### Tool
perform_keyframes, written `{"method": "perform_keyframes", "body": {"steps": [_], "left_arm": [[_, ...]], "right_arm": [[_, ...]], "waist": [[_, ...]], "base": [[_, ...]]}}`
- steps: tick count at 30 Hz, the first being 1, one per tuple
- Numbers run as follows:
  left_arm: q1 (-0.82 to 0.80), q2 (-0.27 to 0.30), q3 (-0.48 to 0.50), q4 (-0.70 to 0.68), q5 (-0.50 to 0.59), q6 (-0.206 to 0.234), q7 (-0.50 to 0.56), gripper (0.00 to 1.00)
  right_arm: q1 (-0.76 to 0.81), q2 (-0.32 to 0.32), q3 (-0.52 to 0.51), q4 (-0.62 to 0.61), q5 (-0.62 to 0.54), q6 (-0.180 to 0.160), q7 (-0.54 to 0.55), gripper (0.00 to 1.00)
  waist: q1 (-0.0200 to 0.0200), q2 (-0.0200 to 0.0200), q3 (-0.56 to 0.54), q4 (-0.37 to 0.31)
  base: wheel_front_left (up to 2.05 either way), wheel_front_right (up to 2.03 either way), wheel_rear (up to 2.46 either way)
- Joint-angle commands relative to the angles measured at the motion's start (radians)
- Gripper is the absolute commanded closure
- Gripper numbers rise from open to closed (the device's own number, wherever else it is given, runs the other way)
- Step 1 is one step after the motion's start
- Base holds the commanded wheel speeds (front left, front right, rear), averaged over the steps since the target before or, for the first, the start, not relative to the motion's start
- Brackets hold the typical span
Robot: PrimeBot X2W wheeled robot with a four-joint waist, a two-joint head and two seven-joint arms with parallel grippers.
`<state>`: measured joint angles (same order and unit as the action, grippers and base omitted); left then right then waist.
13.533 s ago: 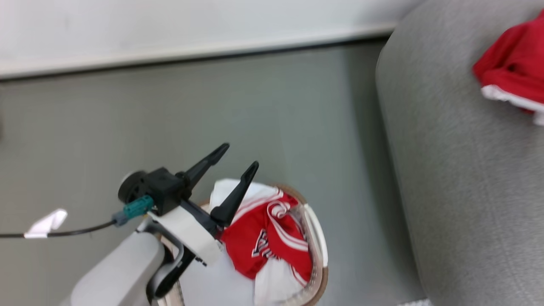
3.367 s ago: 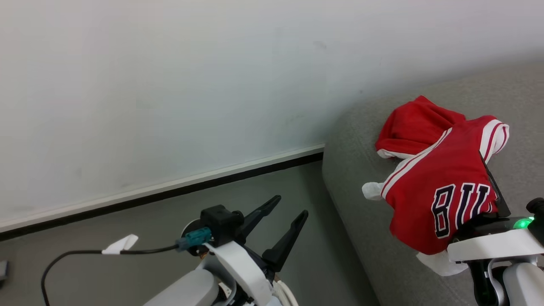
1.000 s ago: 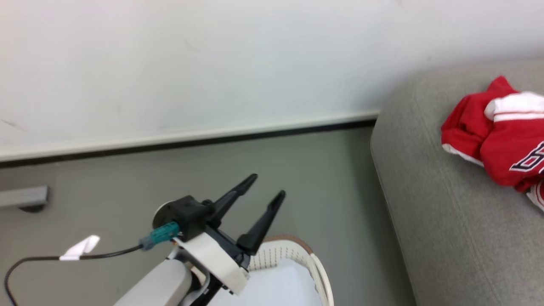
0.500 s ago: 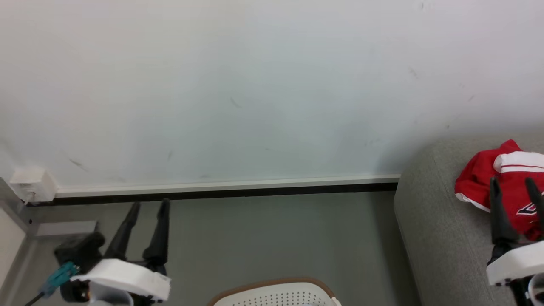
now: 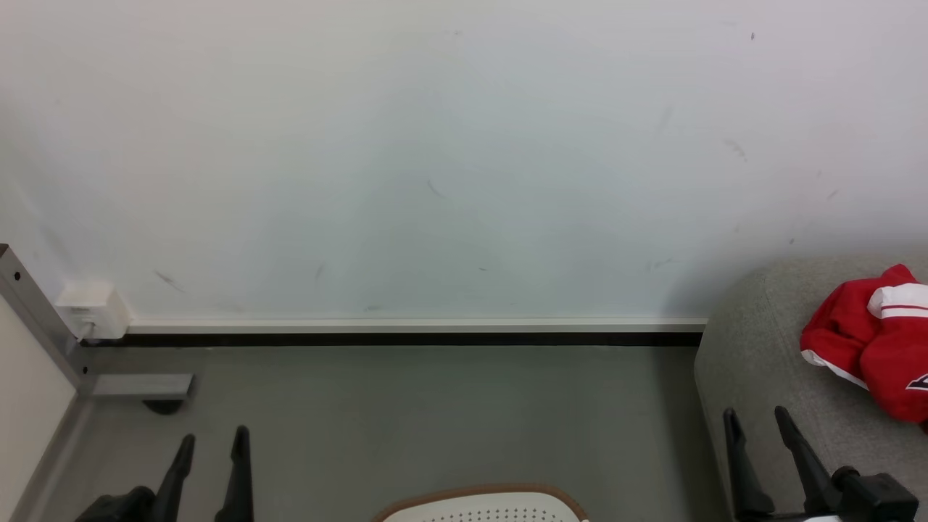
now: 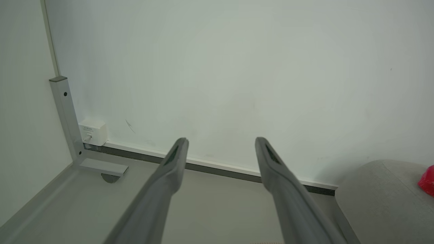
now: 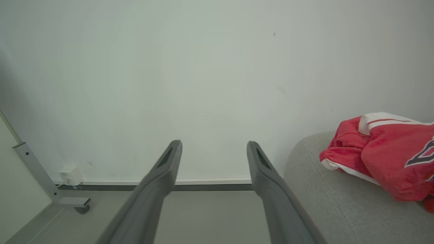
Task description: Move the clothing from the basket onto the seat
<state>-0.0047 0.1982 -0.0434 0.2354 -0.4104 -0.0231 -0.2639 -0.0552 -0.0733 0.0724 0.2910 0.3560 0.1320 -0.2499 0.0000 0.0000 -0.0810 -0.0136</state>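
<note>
The red clothing (image 5: 873,351) with white trim lies bunched on the grey seat (image 5: 761,341) at the right edge; it also appears in the right wrist view as clothing (image 7: 383,152) on the seat (image 7: 325,196). The basket (image 5: 482,504) peeks in at the bottom centre, only its tan rim and a strip of perforated white wall visible. My left gripper (image 5: 214,438) stands open at the lower left, nothing between its fingers (image 6: 173,159). My right gripper (image 5: 755,419) is open at the lower right, in front of the seat's rounded edge, its fingers (image 7: 169,159) empty.
A white wall with a pale baseboard (image 5: 413,326) runs across the back above the grey floor (image 5: 435,413). A grey metal post with a foot (image 5: 138,384) and a small white wall box (image 5: 90,312) stand at the left.
The camera has tilted up a little. Both grippers have dropped lower in the head view, and the right one no longer overlaps the clothing.
</note>
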Motion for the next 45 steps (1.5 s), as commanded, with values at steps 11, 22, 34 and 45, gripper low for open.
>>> {"method": "perform_keyframes", "body": {"steps": [11,22,34,45], "left_arm": [[-0.014,-0.078,0.092,0.078,0.131,-0.071,-0.001,0.0],[-0.03,-0.109,0.128,0.1,0.169,-0.1,-0.001,0.0],[-0.035,-0.126,0.143,0.129,0.017,-0.102,0.053,1.0],[-0.043,-0.129,0.139,0.096,-0.171,-0.095,0.097,1.0]], "right_arm": [[-0.036,0.009,0.048,0.043,-0.064,-0.003,-0.016,0.0],[-0.06,0.014,0.061,0.072,-0.068,-0.003,-0.015,0.0],[-0.038,0.017,0.033,0.077,0.074,0.0,0.036,1.0],[-0.044,0.018,0.0,0.058,0.254,0.0,0.085,1.0]], "waist": [[0.0,0.0,0.009,-0.004],[0.0,0.0,0.013,0.0],[0.0,0.0,0.018,0.001],[0.0,0.0,0.023,0.002]], "base": [[0.0,0.0,0.0],[0.0,0.0,0.0],[0.0,0.0,0.0],[0.0,0.0,0.0]]}}
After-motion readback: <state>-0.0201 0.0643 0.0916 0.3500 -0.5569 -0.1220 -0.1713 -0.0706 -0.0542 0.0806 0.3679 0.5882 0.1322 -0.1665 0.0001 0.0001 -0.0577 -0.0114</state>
